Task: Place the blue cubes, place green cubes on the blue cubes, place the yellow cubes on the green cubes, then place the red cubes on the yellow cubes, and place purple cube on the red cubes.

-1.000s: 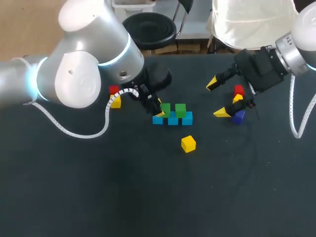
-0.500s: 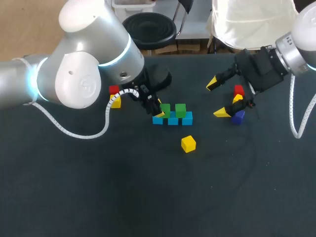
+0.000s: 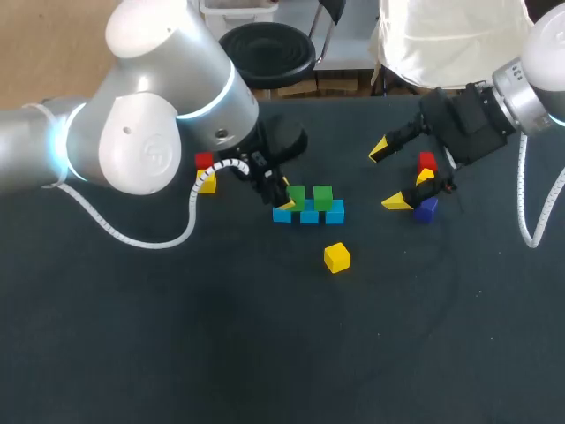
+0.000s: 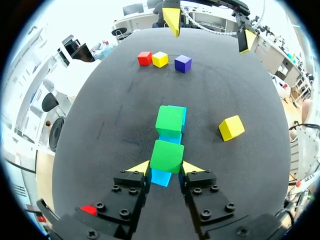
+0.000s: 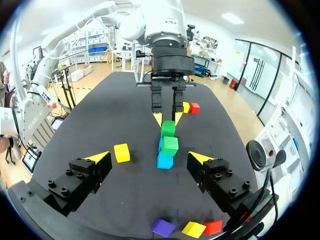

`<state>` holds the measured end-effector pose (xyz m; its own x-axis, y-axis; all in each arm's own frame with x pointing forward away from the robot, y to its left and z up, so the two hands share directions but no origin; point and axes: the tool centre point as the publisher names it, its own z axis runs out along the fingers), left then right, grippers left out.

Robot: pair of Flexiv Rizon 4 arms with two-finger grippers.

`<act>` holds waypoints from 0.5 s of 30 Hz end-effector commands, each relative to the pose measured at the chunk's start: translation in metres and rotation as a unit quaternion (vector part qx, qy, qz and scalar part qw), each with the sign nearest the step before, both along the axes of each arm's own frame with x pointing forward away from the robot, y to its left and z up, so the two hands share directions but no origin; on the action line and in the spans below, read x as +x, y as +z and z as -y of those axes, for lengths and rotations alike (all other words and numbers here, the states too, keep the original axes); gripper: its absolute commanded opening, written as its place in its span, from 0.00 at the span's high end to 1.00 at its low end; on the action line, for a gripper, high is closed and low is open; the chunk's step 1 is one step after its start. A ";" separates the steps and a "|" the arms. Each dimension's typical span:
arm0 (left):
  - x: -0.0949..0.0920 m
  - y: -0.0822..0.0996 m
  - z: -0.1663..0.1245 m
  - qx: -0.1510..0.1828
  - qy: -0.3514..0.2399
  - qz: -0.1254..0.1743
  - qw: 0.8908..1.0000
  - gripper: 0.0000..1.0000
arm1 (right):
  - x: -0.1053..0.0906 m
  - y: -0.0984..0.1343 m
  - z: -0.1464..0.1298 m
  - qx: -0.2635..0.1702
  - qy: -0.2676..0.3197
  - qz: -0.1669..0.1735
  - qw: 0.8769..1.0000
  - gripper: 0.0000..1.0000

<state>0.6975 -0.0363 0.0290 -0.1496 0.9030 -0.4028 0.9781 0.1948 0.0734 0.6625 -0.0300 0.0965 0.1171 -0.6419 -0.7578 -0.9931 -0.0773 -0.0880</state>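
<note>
Seen from above with the table's (image 3: 177, 336) far edge at 12, the blue row (image 3: 309, 217) runs from 9 to 3 o'clock. Both greens already sit on it.

The left gripper (image 4: 166, 168) is clamped on the held green cube (image 4: 166, 156) at the 9 o'clock end, one yellow tip pressed to each side. The second green cube (image 4: 170, 121) lies just ahead of it along the row.

The yellow layer looks to be next, so the relation that matters is where the loose yellow cube (image 3: 336, 257) lies. It is at about 5 o'clock from the left gripper and 7 o'clock from the right gripper (image 3: 389, 175). The left gripper is somewhat nearer, with bare cloth between.

The right gripper hangs spread wide, holding nothing. Just beside it at 3 o'clock are the right-hand red cube (image 3: 427, 162), the right-hand yellow cube (image 3: 425, 176) and the purple cube (image 3: 427, 209), tucked back under its wrist.

The left-hand red cube (image 3: 204, 161) and left-hand yellow cube (image 3: 207, 184) sit near 10 o'clock from the left gripper, partly behind its cable.

I judge the main hazard to be nudging the greens when the fingers let go.
</note>
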 end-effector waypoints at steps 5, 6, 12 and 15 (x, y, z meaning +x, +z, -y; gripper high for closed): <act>0.000 0.000 -0.002 0.001 0.003 0.001 1.000 1.00 | 0.000 0.000 0.000 0.001 0.000 0.000 1.000 0.00; 0.000 0.000 -0.001 0.001 0.002 0.001 1.000 1.00 | 0.000 0.000 0.000 0.001 0.000 0.000 1.000 0.00; 0.000 0.000 0.000 0.000 0.001 0.001 1.000 1.00 | 0.000 0.000 0.000 0.001 0.000 0.000 1.000 0.00; 0.001 0.001 0.000 0.000 0.002 0.003 1.000 1.00 | 0.000 0.000 0.000 0.001 0.000 0.000 1.000 0.00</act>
<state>0.6984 -0.0364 0.0294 -0.1505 0.9023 -0.4040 0.9773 0.1975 0.0770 0.6625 -0.0300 0.0965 0.1171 -0.6418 -0.7578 -0.9931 -0.0773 -0.0880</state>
